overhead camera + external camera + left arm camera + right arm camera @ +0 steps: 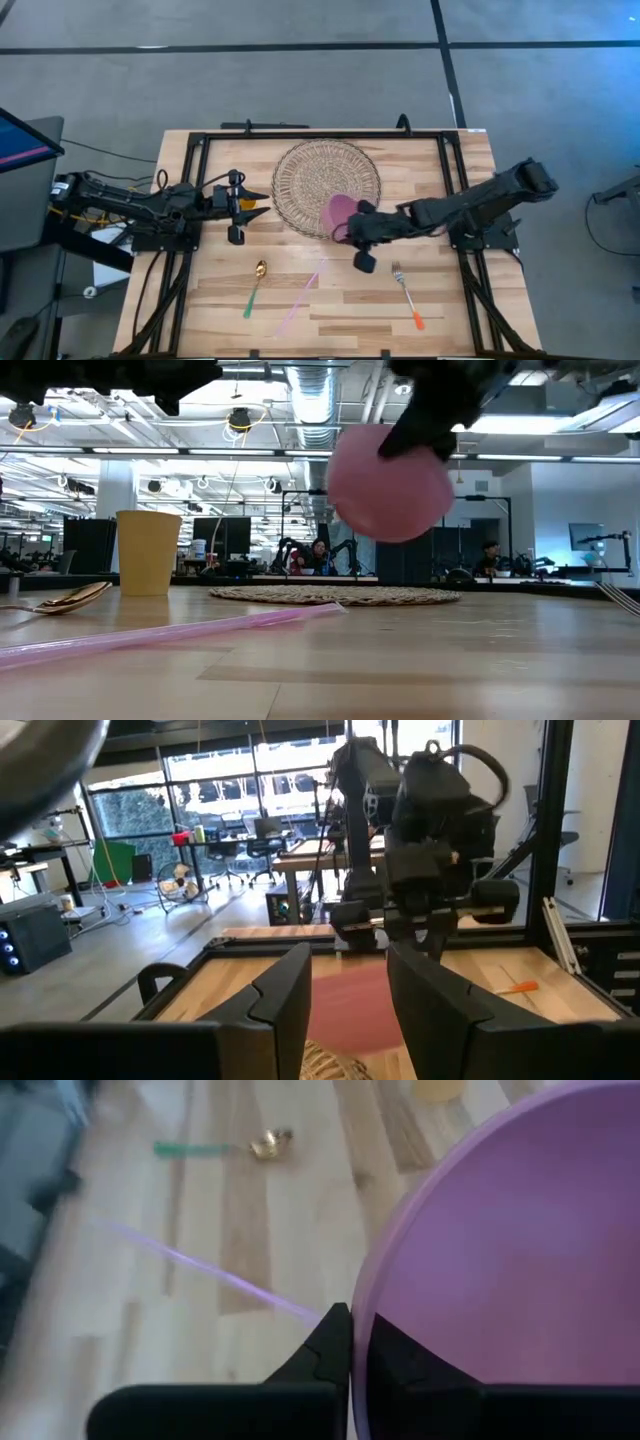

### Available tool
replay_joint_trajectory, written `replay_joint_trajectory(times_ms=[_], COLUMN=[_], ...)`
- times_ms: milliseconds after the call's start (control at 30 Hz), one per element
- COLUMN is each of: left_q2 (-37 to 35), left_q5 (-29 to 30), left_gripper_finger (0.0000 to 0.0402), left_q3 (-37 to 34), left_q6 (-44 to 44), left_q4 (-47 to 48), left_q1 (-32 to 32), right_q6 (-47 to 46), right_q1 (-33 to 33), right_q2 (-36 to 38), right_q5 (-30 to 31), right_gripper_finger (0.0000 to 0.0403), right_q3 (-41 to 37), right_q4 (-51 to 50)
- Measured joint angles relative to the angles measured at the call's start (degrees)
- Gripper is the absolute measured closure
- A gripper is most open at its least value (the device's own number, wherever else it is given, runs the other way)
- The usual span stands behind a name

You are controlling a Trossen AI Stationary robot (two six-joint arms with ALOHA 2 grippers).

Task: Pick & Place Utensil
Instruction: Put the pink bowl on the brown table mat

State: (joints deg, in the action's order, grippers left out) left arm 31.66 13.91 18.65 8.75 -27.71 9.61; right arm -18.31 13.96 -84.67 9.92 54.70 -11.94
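- Overhead, the right pincer (357, 243) is clamped on the rim of a pink round plastic plate (341, 211), held clear of the pale wooden slat desk (330, 310).
- Just beside that pincer: an orange-handled metal fork (406, 293) and a long pink straw (301, 292).
- Farther off: a gold spoon with a green handle (254, 287).
- Behind the plate lies a round woven wicker mat (315, 175).
- Left pincer (238, 204) waits at the desk's left, fingers apart.
- Beyond is an open workshop with monitors and ceiling ducts.
- No writing is readable.

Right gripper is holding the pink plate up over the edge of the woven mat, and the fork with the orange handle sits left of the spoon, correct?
Not quite. The high view shows the fork right of the spoon. The right gripper does hold the pink plate over the woven mat edge.
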Motion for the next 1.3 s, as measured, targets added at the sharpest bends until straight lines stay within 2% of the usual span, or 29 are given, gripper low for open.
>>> replay_joint_trajectory(times_ms=[200,333,533,900,1033,1300], left_q2=[0.99,1.46,2.12,2.6,2.6,2.58], left_q5=[0.0,0.0,0.02,1.18,1.25,1.29], left_gripper_finger=[0.0266,0.0266,0.0266,0.0266,0.0266,0.0266], left_q3=[-0.02,-0.02,-0.02,-0.02,-0.02,-0.02], left_q6=[0.02,0.02,0.02,0.02,0.02,0.02], left_q4=[0.15,0.19,-0.05,0.21,0.2,0.21], left_q1=[0.0,0.04,0.02,-0.02,-0.02,-0.02], right_q6=[8.59,9.49,9.52,14.39,14.4,14.41], right_q1=[-4.29,-7.51,-9.56,-9.89,-10.45,-11.23], right_q2=[-10.35,-14.86,-18.81,-21.68,-21.53,-21.46], right_q5=[-0.81,-0.38,-5.61,-4.04,-0.86,-0.87], right_gripper_finger=[0.0401,0.0402,0.0399,0.0392,0.0373,0.0318], right_q3=[12.69,18.06,18.75,18.75,18.73,18.73], right_q4=[-9.02,-14.21,-14.66,-15.04,-15.2,-15.72])
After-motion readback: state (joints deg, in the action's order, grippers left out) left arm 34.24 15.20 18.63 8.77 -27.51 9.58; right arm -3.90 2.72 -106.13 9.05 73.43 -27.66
